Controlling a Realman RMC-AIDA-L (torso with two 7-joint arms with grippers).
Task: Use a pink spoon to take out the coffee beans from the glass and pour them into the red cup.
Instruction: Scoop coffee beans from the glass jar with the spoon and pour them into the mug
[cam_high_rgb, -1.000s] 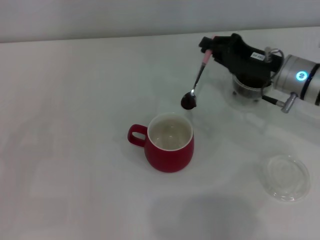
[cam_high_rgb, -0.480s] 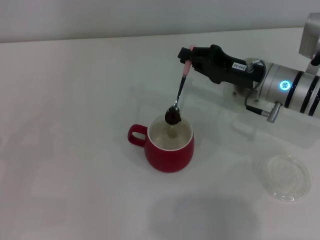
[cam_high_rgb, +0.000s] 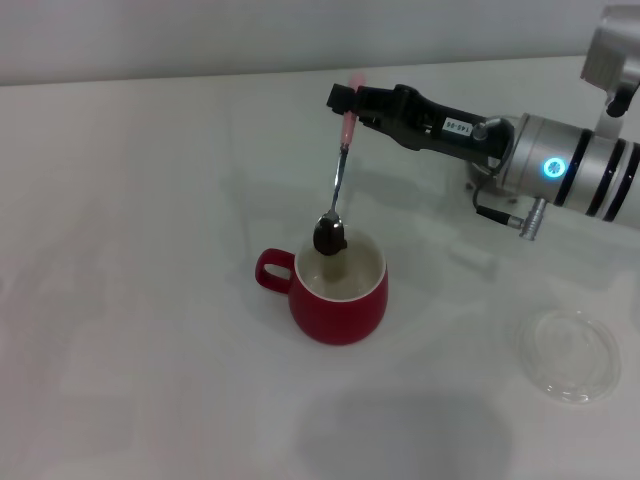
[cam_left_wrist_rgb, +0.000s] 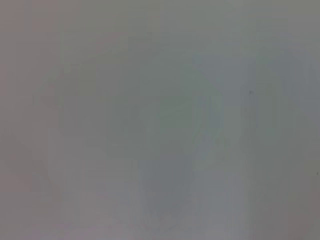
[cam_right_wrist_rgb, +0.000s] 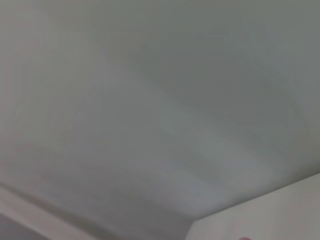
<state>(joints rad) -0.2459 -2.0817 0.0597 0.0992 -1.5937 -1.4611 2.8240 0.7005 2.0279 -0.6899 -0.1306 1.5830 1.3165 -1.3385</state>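
Step in hand: tipping beans into red cup (cam_high_rgb: 340, 292), standing mid-worktop, handle toward robot's left. Do well: hold spoon bowl over cream interior, not rim; roll wrist slowly so coffee beans (cam_high_rgb: 328, 237) slide off together, none bouncing out.

Right gripper (cam_high_rgb: 345, 101), reaching in from right edge: fingers clamped on handle top of pink spoon (cam_high_rgb: 340, 175), hanging near upright, loaded bowl just over cup mouth. Glass hidden behind arm. Left gripper unseen.

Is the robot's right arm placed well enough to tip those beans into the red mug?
Probably yes. The right hand holds the pink spoon, its load of coffee beans hanging just over the red cup, with nothing between.
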